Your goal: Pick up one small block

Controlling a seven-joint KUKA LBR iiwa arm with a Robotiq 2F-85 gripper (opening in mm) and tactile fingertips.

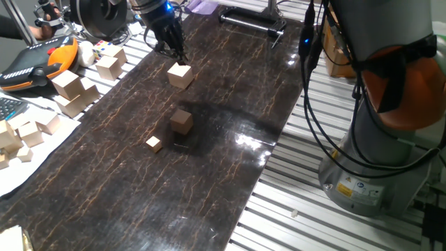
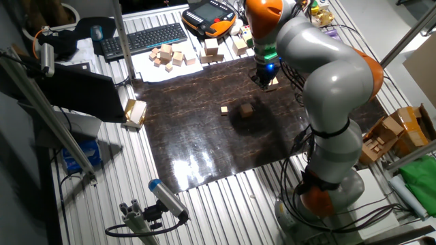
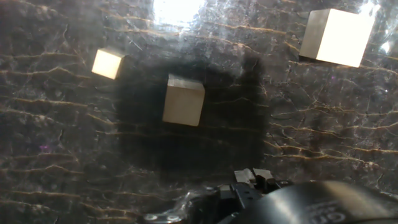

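The small block (image 1: 182, 120) is a reddish-tan wooden cube standing on the dark marbled mat, also seen in the other fixed view (image 2: 246, 109) and near the middle of the hand view (image 3: 183, 99). My gripper (image 1: 171, 47) hangs above the far end of the mat, on the near side of the larger pale cube (image 1: 180, 74), well away from the small block. Its fingers are closed and hold nothing. The gripper also shows in the other fixed view (image 2: 264, 78). The hand view shows the fingertips at the bottom.
A tiny pale cube (image 1: 154, 143) lies just left of the small block. The larger pale cube shows top right in the hand view (image 3: 336, 36). Several loose wooden blocks (image 1: 70, 87) lie on paper off the mat's left edge. The robot base (image 1: 369, 160) stands at the right.
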